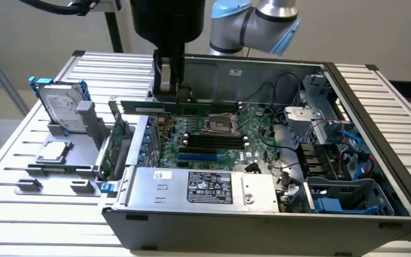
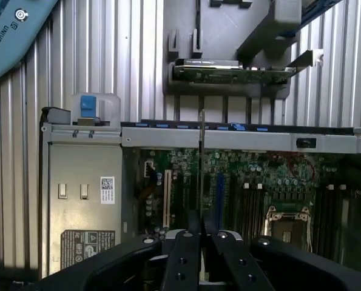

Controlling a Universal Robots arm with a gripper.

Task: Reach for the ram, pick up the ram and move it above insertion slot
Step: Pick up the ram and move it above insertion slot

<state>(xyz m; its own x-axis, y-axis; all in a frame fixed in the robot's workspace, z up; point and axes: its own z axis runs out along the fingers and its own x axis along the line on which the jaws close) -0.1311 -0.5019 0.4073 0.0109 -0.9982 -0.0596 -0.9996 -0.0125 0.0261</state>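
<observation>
The ram (image 1: 195, 108) is a long thin green stick, held level with its long side running across the exterior view. My gripper (image 1: 169, 98) is shut on it near its middle, above the back left part of the open computer case (image 1: 377, 160). In the wrist view the ram (image 2: 202, 163) appears edge-on as a thin line rising from between my black fingers (image 2: 183, 257). The black memory slots (image 1: 209, 142) lie on the green motherboard (image 1: 256, 155), lower and nearer the camera than the ram, beside the CPU socket (image 1: 217, 125). The same slots (image 2: 253, 203) sit off to one side of the ram in the wrist view.
A silver hard drive in a blue frame (image 1: 61, 110) stands at the exterior view's left on a grey holder (image 1: 55, 171). A larger green expansion card (image 1: 116, 147) stands beside the case wall. The power supply (image 1: 205, 187) fills the near side, with cables and drive bays (image 1: 341, 160) to the right.
</observation>
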